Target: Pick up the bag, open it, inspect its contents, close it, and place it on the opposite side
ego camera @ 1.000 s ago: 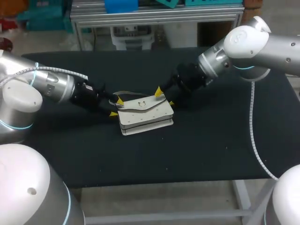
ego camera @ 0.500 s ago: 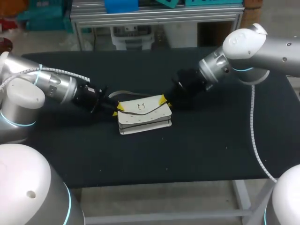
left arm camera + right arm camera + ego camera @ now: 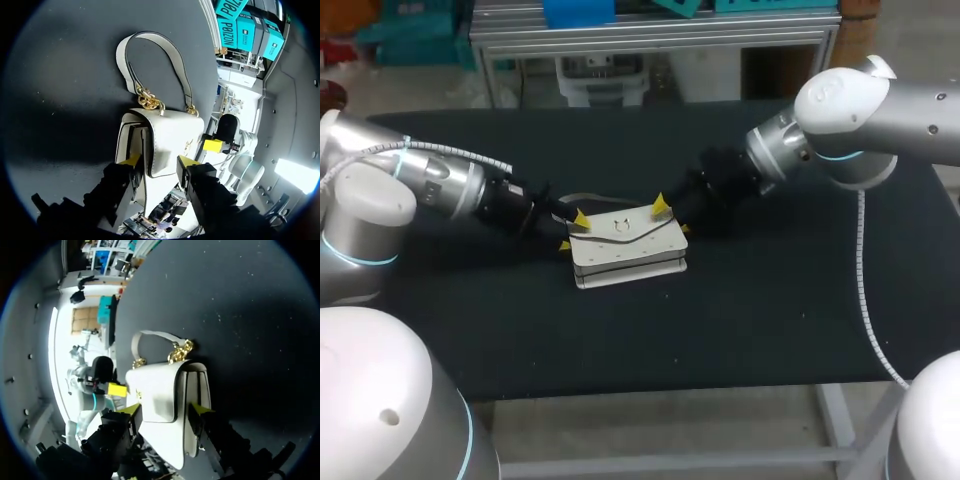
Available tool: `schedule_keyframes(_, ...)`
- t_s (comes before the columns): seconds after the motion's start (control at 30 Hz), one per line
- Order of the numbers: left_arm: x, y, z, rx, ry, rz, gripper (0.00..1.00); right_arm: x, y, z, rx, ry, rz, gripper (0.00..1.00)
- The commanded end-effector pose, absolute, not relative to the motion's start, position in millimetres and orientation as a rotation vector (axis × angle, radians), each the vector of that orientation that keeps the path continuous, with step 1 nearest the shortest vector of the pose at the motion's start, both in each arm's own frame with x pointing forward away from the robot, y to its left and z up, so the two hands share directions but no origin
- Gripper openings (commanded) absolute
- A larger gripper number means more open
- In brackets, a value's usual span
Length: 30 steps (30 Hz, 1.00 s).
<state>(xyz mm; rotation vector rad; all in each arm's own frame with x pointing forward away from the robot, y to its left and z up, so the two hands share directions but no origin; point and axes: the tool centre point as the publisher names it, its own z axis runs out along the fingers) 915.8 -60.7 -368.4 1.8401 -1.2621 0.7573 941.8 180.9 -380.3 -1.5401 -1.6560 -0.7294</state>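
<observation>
- Near the middle of the black table [image 3: 720,320] lay the small white leather handbag [image 3: 625,240]. It was flat on its back, the flap shut and facing up, with a little ring clasp [image 3: 619,226] on the flap.
- Behind the bag its white loop handle [image 3: 150,33] lay flat on the tabletop, joined to the bag's top edge by short gold chain links [image 3: 149,102].
- At the bag's left end sat the left gripper [image 3: 572,231]. Its yellow-tipped fingers were spread apart with that end of the bag between them, one tip over the flap's corner and the other low beside the bag's edge. It was clamped on nothing.
- At the bag's right end sat the right gripper [image 3: 672,217], its fingers likewise apart and straddling that end, one tip above the rear corner and the other at the side edge. It gripped nothing either.
- From each wrist, a yellow tip of the opposite gripper showed just past the bag's far end.
- Each silver arm came in low over the table from its own side, and the two met at the bag.
</observation>
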Motion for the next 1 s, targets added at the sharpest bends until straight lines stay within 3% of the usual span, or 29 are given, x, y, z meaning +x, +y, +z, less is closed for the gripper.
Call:
schedule_keyframes(0.03, 921.7, -61.9, -381.6, 1.827, -1.248, 0.745, 0.46, 937.0, 181.2, -385.9, -1.551, -1.645, -0.742, 0.47)
schedule_keyframes(0.13, 923.8, -61.9, -386.9, 1.835, -1.227, 0.732, 0.37, 937.7, 181.1, -387.0, -1.552, -1.643, -0.744, 0.39)
schedule_keyframes(0.2, 924.5, -62.2, -387.9, 1.838, -1.222, 0.728, 0.07, 938.5, 181.9, -388.0, -1.552, -1.643, -0.745, 0.30)
schedule_keyframes(0.23, 924.5, -62.1, -388.0, 1.841, -1.220, 0.729, 0.00, 938.7, 182.2, -388.8, -1.552, -1.644, -0.745, 0.20)
schedule_keyframes(0.27, 924.5, -62.1, -388.0, 1.842, -1.220, 0.730, 0.00, 938.8, 182.8, -390.5, -1.551, -1.646, -0.740, 0.00)
schedule_keyframes(0.47, 925.4, -61.9, -391.1, 1.854, -1.221, 0.720, 0.00, 937.2, 182.3, -397.8, -1.563, -1.639, -0.725, 0.00)
schedule_keyframes(0.5, 925.0, -61.5, -389.3, 1.856, -1.223, 0.720, 0.10, 936.5, 181.4, -396.1, -1.564, -1.638, -0.727, 0.00)
schedule_keyframes(0.53, 924.1, -61.2, -387.0, 1.851, -1.229, 0.727, 0.40, 936.3, 181.0, -394.3, -1.565, -1.639, -0.731, 0.00)
schedule_keyframes(0.57, 921.9, -60.8, -381.9, 1.846, -1.242, 0.743, 0.73, 936.2, 179.5, -389.2, -1.569, -1.644, -0.752, 0.37)
schedule_keyframes(0.6, 919.7, -60.8, -377.8, 1.842, -1.253, 0.755, 0.84, 936.3, 178.6, -385.2, -1.572, -1.654, -0.762, 1.00)
schedule_keyframes(0.83, 911.8, -62.1, -363.5, 1.829, -1.300, 0.791, 0.88, 936.1, 177.2, -367.2, -1.582, -1.694, -0.810, 1.00)
schedule_keyframes(1.0, 913.3, -64.4, -366.9, 1.823, -1.296, 0.775, 0.81, 936.5, 181.1, -369.4, -1.577, -1.694, -0.814, 1.00)
